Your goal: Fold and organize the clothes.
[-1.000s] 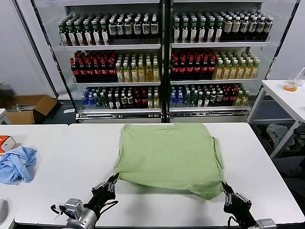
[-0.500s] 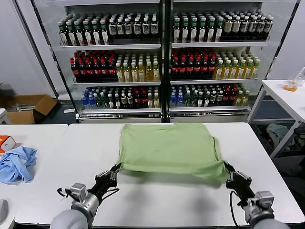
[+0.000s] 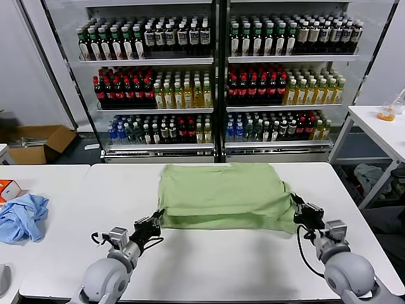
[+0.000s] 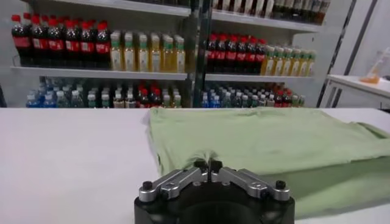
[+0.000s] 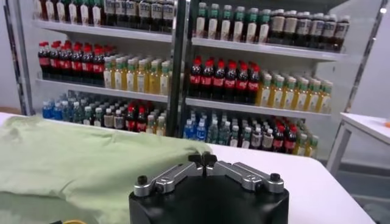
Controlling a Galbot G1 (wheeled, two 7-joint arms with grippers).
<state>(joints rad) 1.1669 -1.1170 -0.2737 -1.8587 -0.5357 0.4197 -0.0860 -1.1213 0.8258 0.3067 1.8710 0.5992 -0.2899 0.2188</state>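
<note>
Green cotton shirt (image 3: 223, 195) lies in the middle of the white tabletop (image 3: 209, 266), its near hem doubled back over the body, far edge toward the drinks cooler (image 3: 215, 76). Left gripper (image 3: 154, 221) pinches the near-left corner of the lifted layer; right gripper (image 3: 296, 206) pinches the near-right corner. Both wrist views show the jaws closed together with green cloth at the tips, so each reads as gripping the shirt.

Step in hand, by my judgement: folding the near edge a short way back over the body.

- Keep both corners level and moving together (a lagging side would skew the crease).
- Hold the cloth taut between the grippers, low over the tabletop.
- Release only once the carried hem lies on the near part of the shirt, well short of the far edge.

Blue garment (image 3: 22, 216) sits well apart at the left; not involved.
</note>
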